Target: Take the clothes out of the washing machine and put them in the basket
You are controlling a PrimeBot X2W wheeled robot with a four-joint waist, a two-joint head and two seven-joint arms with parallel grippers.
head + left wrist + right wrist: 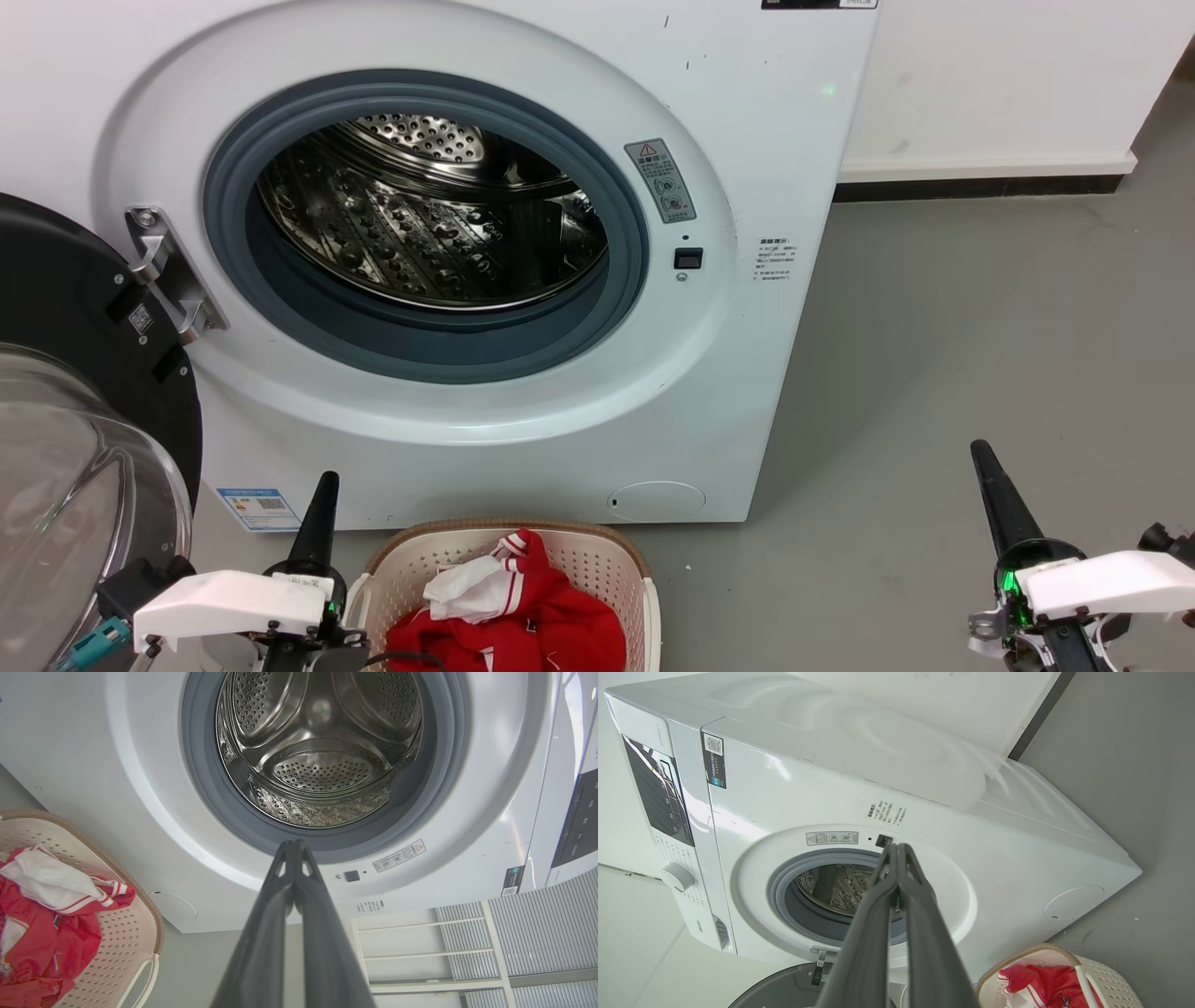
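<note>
1. The left gripper [326,482] sits low at the left of the head view, its two dark fingers pressed flat together and pointing up.
2. The right gripper [981,452] sits low at the right, fingers likewise closed tip to tip and leaning slightly leftward.
3. In each wrist view, the fingertips meet.

A warning-triangle sticker [659,179] marks the washing machine [523,448]; lettering illegible.

A grey floor [952,373] carried 2 things: a white front-loading washing machine [775,121], standing upright at the back, and a cream perforated basket [597,560] with a brown rim, set just in front of the machine's base. A dark skirting strip [980,187] ran where the floor met the white wall [1008,75] beside the machine.
</note>
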